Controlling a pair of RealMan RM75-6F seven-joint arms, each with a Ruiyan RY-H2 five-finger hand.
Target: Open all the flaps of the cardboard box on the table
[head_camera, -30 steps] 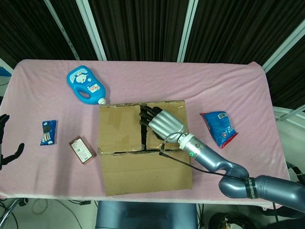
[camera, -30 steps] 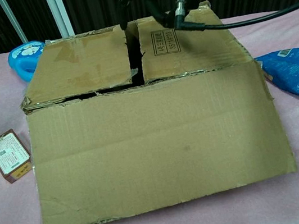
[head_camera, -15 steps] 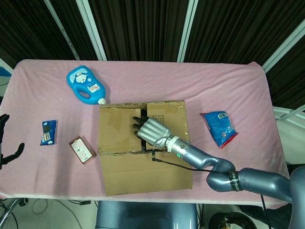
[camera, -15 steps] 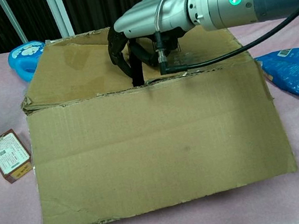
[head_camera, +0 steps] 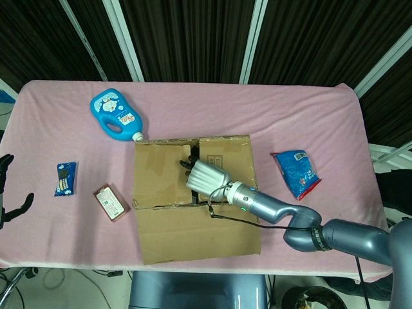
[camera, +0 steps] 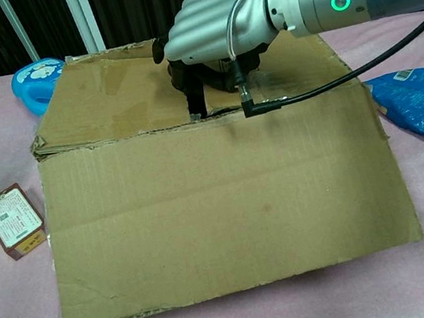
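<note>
Chest view: silvery right robot hand (camera: 212, 34) curls, holding nothing, over corrugated cardboard box (camera: 219, 206).

Evenly lit from above, bright, no glare. Soft shadow under cardboard box (camera: 219, 206) near edge. Both views sharp; dark backdrop at far side; slight wide-angle stretch near edges.

The right hand (camera: 211, 26) hides its fingertips in the cardboard box (camera: 202, 201) seam.
</note>
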